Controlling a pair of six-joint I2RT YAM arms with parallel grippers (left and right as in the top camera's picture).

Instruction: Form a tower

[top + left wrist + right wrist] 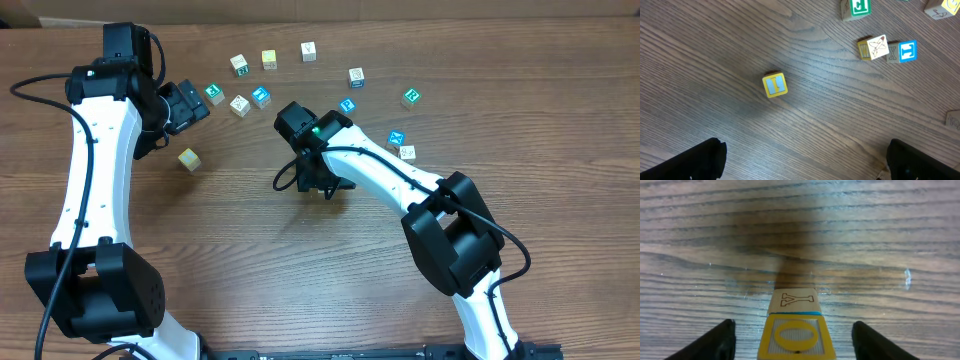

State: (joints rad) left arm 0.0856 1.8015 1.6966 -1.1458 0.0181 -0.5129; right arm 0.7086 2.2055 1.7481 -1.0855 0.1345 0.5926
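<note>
In the right wrist view the tower (796, 330) stands between my right gripper's (794, 332) fingers. Its top cube shows a yellow-framed O face, and the one below it a pale face with a Y. The jaws are open, with a clear gap on each side of the cube. In the overhead view the right gripper (318, 183) points down at mid-table and hides the tower. My left gripper (190, 103) hangs open at the back left, with nothing between its fingers (702, 160). A loose yellow cube (775, 85) lies on the table ahead of it, also seen from above (189, 159).
Several loose alphabet cubes lie along the back of the table: a green one (215, 93), a pale one (240, 105) and a blue one (261, 97) by the left gripper. Others (356, 77) (397, 138) lie behind and right of the right arm.
</note>
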